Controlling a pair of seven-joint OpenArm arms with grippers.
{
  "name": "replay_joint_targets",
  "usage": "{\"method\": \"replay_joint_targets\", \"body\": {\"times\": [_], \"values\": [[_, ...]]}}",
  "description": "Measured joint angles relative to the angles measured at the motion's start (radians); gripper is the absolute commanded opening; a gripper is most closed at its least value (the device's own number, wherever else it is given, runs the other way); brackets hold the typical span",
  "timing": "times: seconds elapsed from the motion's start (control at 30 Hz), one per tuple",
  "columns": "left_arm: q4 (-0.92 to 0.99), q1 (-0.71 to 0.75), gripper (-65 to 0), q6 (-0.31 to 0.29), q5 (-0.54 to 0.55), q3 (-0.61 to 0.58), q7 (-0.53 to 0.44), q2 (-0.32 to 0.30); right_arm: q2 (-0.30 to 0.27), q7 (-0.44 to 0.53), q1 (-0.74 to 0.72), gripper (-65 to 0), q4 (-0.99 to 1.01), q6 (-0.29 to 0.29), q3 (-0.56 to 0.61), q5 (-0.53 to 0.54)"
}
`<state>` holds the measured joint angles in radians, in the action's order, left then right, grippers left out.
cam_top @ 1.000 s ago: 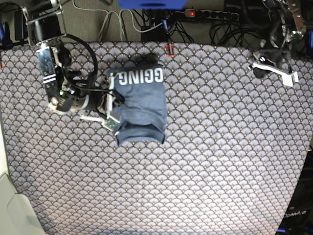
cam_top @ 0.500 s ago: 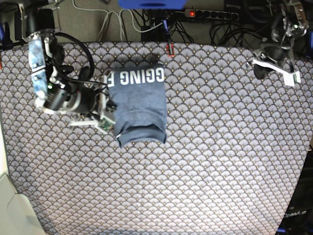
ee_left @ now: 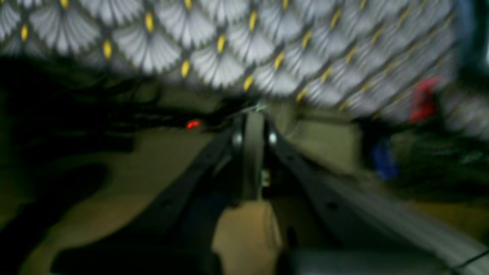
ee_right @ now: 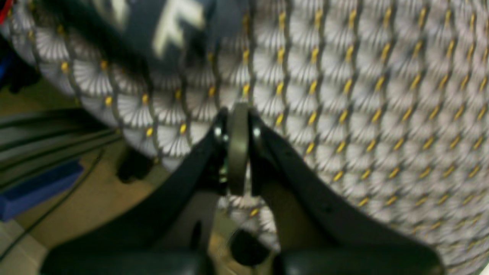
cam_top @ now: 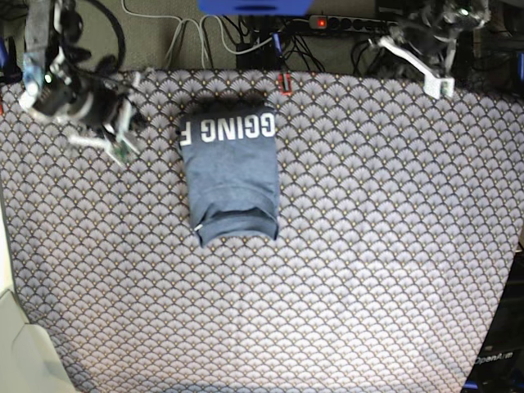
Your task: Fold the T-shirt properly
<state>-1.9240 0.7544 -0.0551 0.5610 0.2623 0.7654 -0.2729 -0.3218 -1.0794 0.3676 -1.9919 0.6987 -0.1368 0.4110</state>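
The T-shirt (cam_top: 231, 172) lies folded into a slate-blue rectangle on the grey fan-patterned table covering (cam_top: 368, 246), with its white lettering along the far end. My right gripper (cam_top: 123, 147) hangs shut and empty at the back left, well apart from the shirt's left edge. In the right wrist view its fingers (ee_right: 237, 114) are pressed together over the covering, and a corner of the T-shirt (ee_right: 172, 23) with a white letter shows at the top. My left gripper (cam_top: 434, 80) is shut and empty above the table's back right edge. The left wrist view shows the left gripper (ee_left: 254, 118), blurred.
Behind the table's back edge run a power strip with a red light (cam_top: 321, 22), tangled cables (cam_top: 205, 41) and a blue box (cam_top: 254, 5). A small red object (cam_top: 284, 82) sits at the back edge near the shirt. A pale surface (cam_top: 20, 352) fills the front left corner.
My right gripper has pulled away from the shirt's left edge, up and to the back left. My left gripper has swung left and back toward the table's rear edge. The shirt stays folded.
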Motion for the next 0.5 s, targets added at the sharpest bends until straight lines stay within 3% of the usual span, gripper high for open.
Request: {"method": "replay_joint_targets", "body": {"times": [0.2, 0.33, 0.43, 0.5], "values": [[0.000, 0.045, -64.7, -0.002, -0.218, -0.160, -0.113, 0.002, 0.003, 0.147, 0.227, -65.0, 0.001, 0.000, -0.137, -0.008], [0.110, 0.045, -64.7, -0.001, -0.267, -0.260, -0.157, 0.005, 0.005, 0.233, 0.362, -65.0, 0.008, -0.002, -0.222, -0.013], [0.275, 0.027, -64.7, 0.004, -0.291, -0.324, -0.215, 0.003, 0.020, 0.312, 0.404, -65.0, 0.068, -0.003, -0.250, -0.113], [0.382, 0.014, -64.7, 0.002, -0.285, -0.349, -0.308, 0.002, 0.050, 0.384, 0.405, -65.0, 0.159, -0.007, -0.251, -0.207]]}}
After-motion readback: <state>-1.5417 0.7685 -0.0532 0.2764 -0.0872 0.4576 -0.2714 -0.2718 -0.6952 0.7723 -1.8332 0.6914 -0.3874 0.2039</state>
